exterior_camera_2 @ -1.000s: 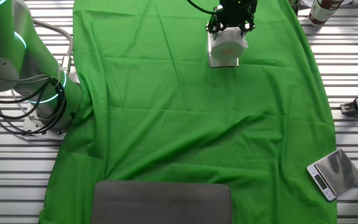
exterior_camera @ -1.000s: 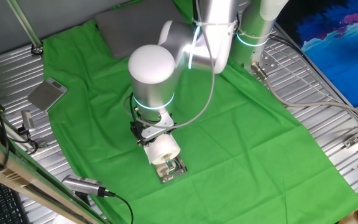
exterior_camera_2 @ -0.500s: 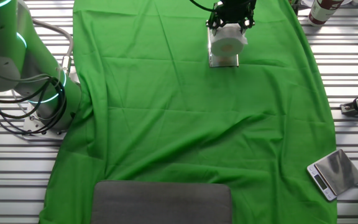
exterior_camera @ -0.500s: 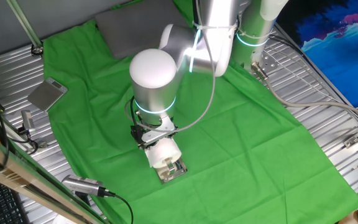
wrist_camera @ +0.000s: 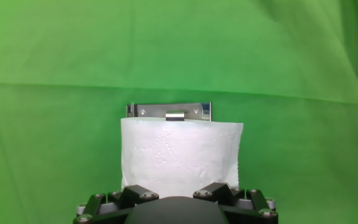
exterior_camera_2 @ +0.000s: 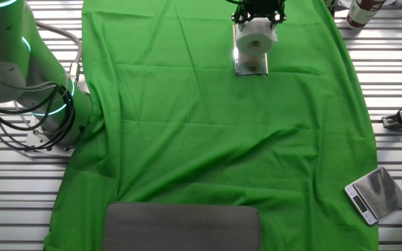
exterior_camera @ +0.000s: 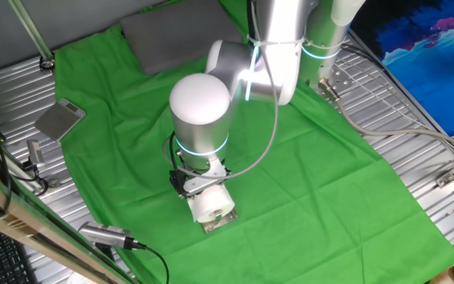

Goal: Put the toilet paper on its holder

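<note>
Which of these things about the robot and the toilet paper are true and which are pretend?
1. The tool is holding the toilet paper. True.
2. The toilet paper is blue. False: it is plain white.
3. The holder is shiny metal and lies on the green cloth. True.
4. The roll lies far from the holder, at the other end of the cloth. False: it is right over the holder.
5. A dark grey pad lies at one edge of the cloth. True.
6. The cloth is red. False: it is green.
</note>
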Controlling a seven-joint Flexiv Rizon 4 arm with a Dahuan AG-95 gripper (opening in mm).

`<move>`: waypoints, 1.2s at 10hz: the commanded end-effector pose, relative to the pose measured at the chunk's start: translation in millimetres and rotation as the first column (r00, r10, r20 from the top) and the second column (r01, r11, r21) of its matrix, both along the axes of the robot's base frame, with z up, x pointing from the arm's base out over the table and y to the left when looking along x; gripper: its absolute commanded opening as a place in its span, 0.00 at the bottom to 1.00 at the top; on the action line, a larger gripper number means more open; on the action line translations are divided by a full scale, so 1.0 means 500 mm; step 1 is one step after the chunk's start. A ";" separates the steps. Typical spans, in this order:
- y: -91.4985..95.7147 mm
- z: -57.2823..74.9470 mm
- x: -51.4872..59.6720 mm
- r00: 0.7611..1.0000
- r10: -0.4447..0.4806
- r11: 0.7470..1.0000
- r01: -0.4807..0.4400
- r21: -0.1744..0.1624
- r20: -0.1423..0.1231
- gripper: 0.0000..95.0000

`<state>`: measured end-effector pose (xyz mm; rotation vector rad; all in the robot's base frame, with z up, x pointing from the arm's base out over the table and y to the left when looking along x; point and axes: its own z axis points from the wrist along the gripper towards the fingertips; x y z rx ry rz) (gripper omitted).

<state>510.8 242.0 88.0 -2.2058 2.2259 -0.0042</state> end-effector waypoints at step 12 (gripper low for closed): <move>0.013 -0.001 -0.001 1.000 0.030 1.000 -0.030 -0.005 0.003 0.00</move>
